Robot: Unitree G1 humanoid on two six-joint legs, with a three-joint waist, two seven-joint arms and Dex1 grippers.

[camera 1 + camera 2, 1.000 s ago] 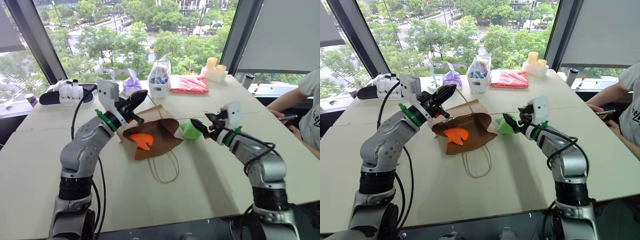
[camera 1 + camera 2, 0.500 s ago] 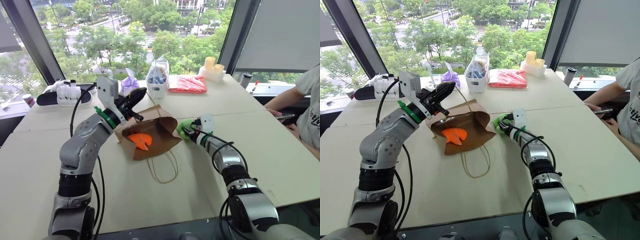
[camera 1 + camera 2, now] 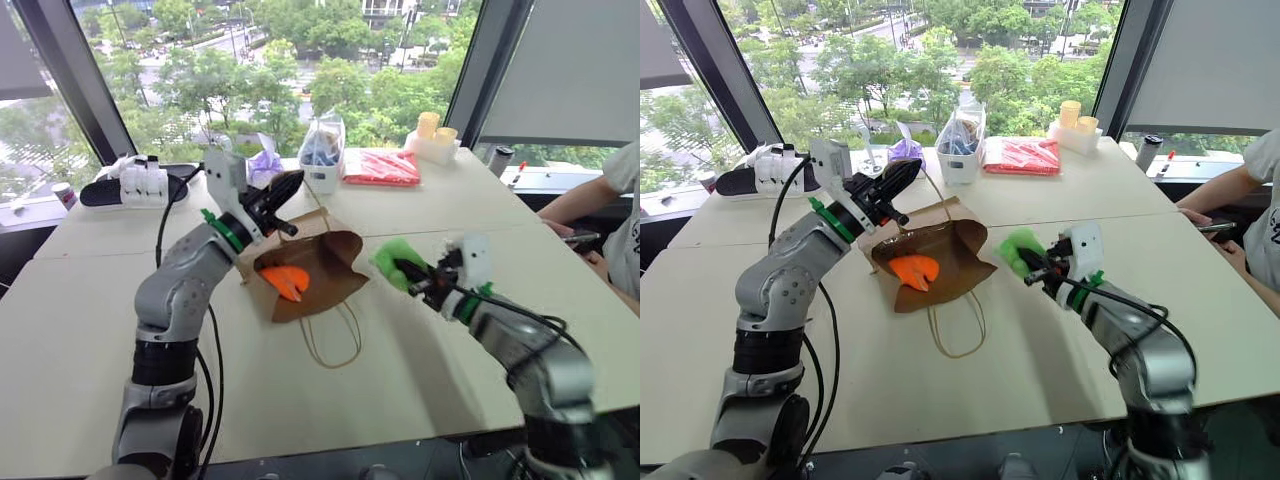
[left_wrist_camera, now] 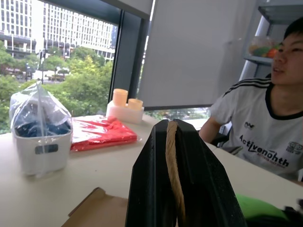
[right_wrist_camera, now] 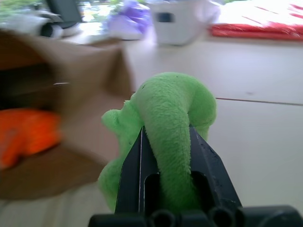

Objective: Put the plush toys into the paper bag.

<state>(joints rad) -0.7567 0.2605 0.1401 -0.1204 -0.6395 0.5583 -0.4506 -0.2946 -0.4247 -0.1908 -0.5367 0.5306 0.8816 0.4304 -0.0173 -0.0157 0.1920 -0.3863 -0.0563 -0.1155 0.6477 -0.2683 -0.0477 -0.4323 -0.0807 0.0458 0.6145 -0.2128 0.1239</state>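
Now the right claw (image 3: 1032, 268) has drawn back from the paper bag (image 3: 940, 262) toward the robot, and its fingers, spread wide a second ago beside the green plush toy (image 3: 1017, 248), have clamped down on it; half a second back that arm was stretched out with the claw at the toy next to the bag's right edge, whereas at this moment the toy is lifted off the table (image 3: 1020, 360) and rides at the claw's tip, apart from the bag and to its right. In the right wrist view a fold of the green plush (image 5: 168, 123) is squeezed between the two black fingers (image 5: 135, 175), bulging out above and to the side of them. The left claw (image 3: 282, 192) has hardly changed place: it stays clenched on the bag's thin cord handle (image 4: 173, 175), which the left wrist view shows pinched flat between its fingers, holding up the upper rim of the bag so the mouth gapes toward the robot. The orange plush toy (image 3: 285, 280) lies inside the open bag as before, on its lower wall. The bag's other cord loop (image 3: 333, 340) trails on the table in front of the mouth.
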